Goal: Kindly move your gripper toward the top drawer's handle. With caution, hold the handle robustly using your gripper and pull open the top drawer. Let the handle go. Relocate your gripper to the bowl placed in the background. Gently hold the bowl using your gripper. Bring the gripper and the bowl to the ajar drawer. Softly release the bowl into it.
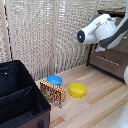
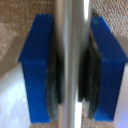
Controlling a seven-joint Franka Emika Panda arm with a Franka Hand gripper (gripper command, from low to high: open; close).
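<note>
**Pincer on the bar, drawer being drawn**

We are seeing the pincer (image 2: 73, 65) clamped on the handle (image 2: 71, 30): in the wrist view the silver bar is running straight between the two blue fingertips (image 2: 37, 70), with the dark pads pressing it from both sides. We are judging this a centred grip, chosen so a pull would load both pads evenly and the thin bar would not slip out sideways.

In the exterior view the white arm (image 1: 102, 30) is reaching toward the dresser at the exterior view's right edge. The top drawer (image 1: 111, 44) is mostly hidden behind it, so we cannot tell how far it is open. The lower drawer (image 1: 107, 61) is showing its own bar and looking closed.

The blue bowl (image 1: 54, 79) is sitting on the bench (image 1: 95, 100), well apart from the dresser, touching or nearly touching a patterned box (image 1: 52, 93). The yellow bowl (image 1: 77, 90) is sitting beside that box, nearer the dresser.

The bench is pale wood planking. A woven screen (image 1: 45, 35) is forming the backdrop, and a black bin (image 1: 20, 97) is filling the exterior view's left corner.
</note>
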